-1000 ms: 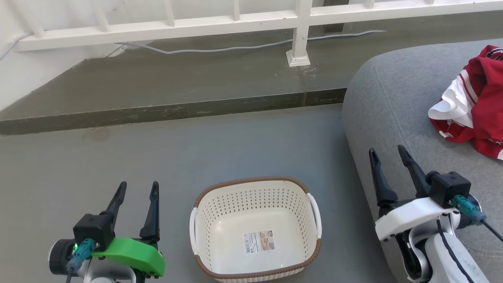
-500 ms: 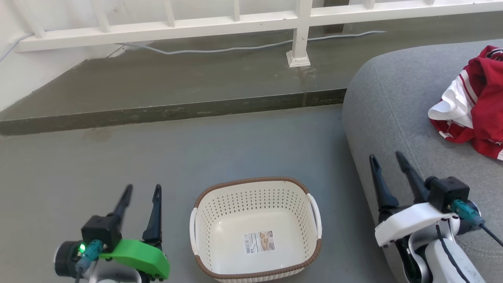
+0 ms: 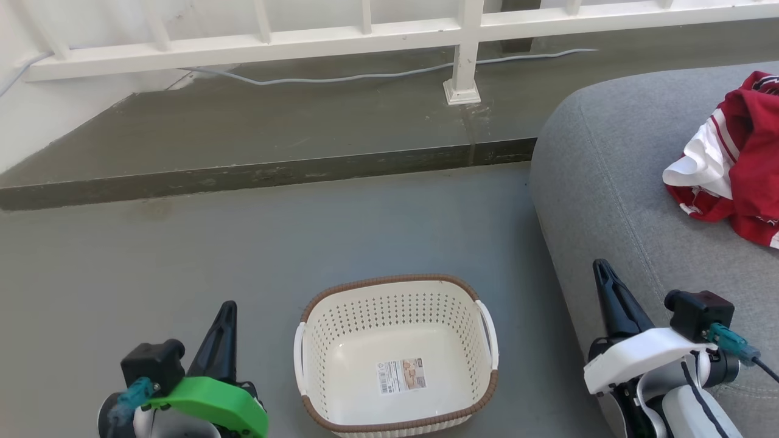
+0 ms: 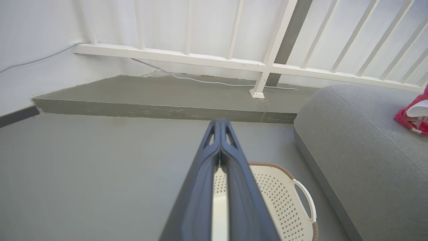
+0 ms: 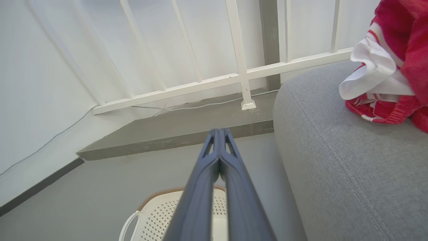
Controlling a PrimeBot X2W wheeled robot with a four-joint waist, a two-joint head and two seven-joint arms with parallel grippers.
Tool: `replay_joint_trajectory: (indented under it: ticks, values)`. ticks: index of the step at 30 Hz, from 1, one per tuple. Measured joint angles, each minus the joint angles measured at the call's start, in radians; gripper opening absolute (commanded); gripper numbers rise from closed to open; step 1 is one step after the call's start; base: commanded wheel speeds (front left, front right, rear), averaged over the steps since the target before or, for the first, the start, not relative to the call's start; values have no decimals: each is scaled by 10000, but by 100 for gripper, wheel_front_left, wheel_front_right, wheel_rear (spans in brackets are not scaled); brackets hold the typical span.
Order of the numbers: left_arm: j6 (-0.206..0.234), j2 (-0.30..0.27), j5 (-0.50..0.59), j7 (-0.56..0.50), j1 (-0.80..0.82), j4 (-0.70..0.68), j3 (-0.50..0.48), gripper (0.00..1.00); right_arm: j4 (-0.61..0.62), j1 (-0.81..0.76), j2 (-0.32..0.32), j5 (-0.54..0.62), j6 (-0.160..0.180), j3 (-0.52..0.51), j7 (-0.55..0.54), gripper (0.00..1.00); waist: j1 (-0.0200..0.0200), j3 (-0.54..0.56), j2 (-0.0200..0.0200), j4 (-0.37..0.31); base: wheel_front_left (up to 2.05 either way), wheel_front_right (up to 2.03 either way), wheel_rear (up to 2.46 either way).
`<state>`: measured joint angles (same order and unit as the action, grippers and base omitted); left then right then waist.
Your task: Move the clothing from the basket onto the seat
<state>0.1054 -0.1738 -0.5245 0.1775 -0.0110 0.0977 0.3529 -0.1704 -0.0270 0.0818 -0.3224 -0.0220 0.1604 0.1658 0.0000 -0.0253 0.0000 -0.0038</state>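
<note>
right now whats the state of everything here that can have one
basket: upright on the floor, empty but for a paper label on its bottom
clothing: crumpled in a heap on the seat
seat: bears the clothing toward its right side
left claw: shut, holding nothing
right claw: shut, holding nothing

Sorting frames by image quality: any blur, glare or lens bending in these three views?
Head view: sharp, even daylight; the plug on the left gripper is slightly smeared. Left wrist view: the railing bars splay with the wide lens, the left fingers are soft up close, the clothing looks washed-out pink. Right wrist view: the right fingers are soft too, the wall nearly blown out white.
</note>
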Motion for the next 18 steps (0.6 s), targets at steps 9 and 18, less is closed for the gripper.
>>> replay_joint_trajectory:
  ticks: [9, 18]
  values:
    - [-102, 84, -1208, -203, 0, 13, -380, 0, -44, 3, -71, -1666, -88, -268, -274, 0, 0, 18, 0, 3, 0, 0, 0]
    - [-359, 219, -2255, -470, 0, 159, -738, 0, -132, 23, -119, -2801, -198, -564, -525, 0, 0, 38, 0, 4, 0, 0, 0]
